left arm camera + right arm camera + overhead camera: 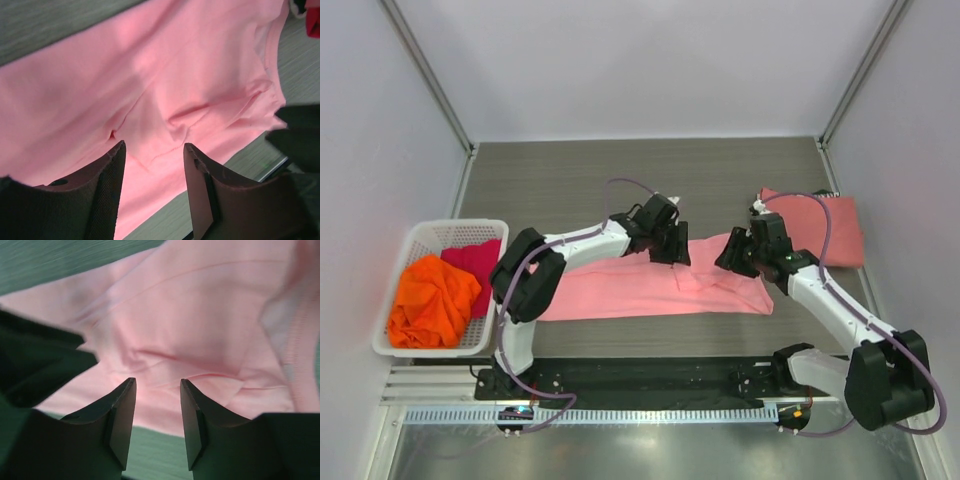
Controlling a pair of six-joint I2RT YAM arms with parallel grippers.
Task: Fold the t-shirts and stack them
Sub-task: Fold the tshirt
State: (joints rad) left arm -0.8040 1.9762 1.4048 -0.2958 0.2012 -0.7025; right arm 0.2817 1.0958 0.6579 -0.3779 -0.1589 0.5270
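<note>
A light pink t-shirt (620,295) lies flat as a long band across the middle of the table, creased where the two grippers meet. My left gripper (670,252) hovers over its upper middle, jaws open and empty (154,147), pink cloth (175,75) below them. Just to the right, my right gripper (732,258) is also open with nothing between its fingers (157,382), above the shirt's rumpled right end (200,315). A darker salmon t-shirt (845,235) lies folded at the back right. Orange (430,300) and magenta (475,262) t-shirts sit crumpled in the basket.
A white lattice basket (420,232) stands at the table's left edge. The two grippers hang close together, each showing as a dark shape in the other's wrist view. Grey tabletop shows behind the pink shirt and along its near edge.
</note>
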